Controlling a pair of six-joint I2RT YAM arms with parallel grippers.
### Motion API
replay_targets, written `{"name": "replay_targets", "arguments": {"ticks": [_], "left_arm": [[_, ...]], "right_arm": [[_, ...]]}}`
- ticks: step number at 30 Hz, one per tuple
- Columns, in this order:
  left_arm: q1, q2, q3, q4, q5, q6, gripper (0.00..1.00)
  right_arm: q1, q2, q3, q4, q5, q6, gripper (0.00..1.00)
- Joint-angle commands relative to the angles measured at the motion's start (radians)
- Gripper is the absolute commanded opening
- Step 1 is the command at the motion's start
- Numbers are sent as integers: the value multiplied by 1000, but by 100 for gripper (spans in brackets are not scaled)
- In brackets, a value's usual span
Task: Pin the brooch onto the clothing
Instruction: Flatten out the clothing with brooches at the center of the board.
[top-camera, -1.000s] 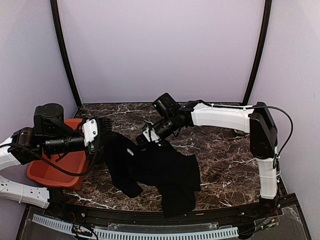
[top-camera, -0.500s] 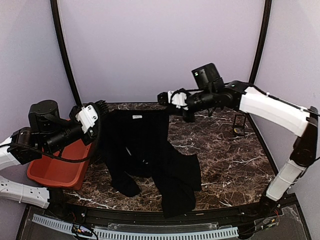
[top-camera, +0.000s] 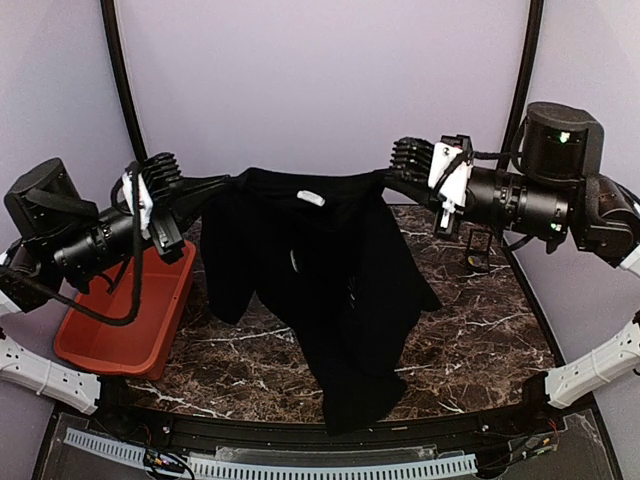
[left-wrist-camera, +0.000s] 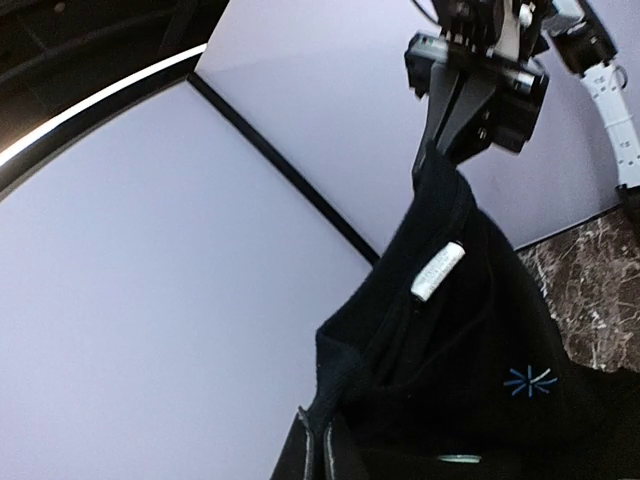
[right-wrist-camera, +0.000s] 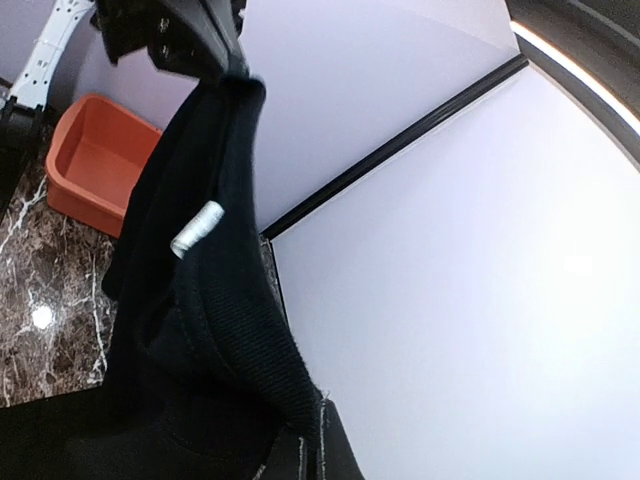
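The black T-shirt (top-camera: 330, 290) hangs in the air, stretched by its shoulders between both grippers, and its hem reaches the table's near edge. My left gripper (top-camera: 226, 185) is shut on the left shoulder seam (left-wrist-camera: 345, 380). My right gripper (top-camera: 386, 178) is shut on the right shoulder (right-wrist-camera: 250, 330). A white neck label (top-camera: 312, 198) shows at the collar. The small blue starburst print (left-wrist-camera: 530, 381) shows in the left wrist view. A small pale oval (left-wrist-camera: 460, 458) lies low on the cloth there; I cannot tell whether it is the brooch.
A red bin (top-camera: 120, 320) stands on the dark marble table (top-camera: 480, 330) at the left, below my left arm. A small black stand (top-camera: 478, 250) sits at the back right. Lilac walls close in the back and sides.
Both arms rose and spread apart. The shirt, sagging low a second ago, now hangs stretched between the two grippers.
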Motion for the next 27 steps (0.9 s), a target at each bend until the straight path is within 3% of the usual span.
{"name": "replay_targets", "arguments": {"ticks": [1,3,5,6,7,9,12,15,18,22,27], "left_arm": [[-149,-63,23,28,6,96,1],[-184,-57,-4,59,-117,149,1],[-188,-31,-61,171,-280,240,1],[-187,-16,-117,302,-344,288,1],[-167,15,-145,361,-438,373,1],[-82,57,-197,428,-492,357,1],[56,75,-224,283,-455,120,1],[206,125,-291,227,-442,9,1],[288,267,-304,188,-425,-69,1],[366,503,-254,196,-395,-81,1],[427,690,-232,375,-362,-39,1]], "right_arm": [[114,-25,-62,84,322,-101,0],[112,-36,-100,175,430,-166,0],[43,-46,-153,301,474,-224,0],[-1,-42,-164,335,468,-219,0],[-57,-30,-167,348,457,-194,0],[-168,5,-173,352,445,-138,0],[-294,68,-219,361,444,-96,0],[-403,122,-294,365,369,-10,0],[-481,181,-363,371,262,66,0],[-529,327,-409,393,228,78,0],[-553,470,-401,472,234,123,0]]}}
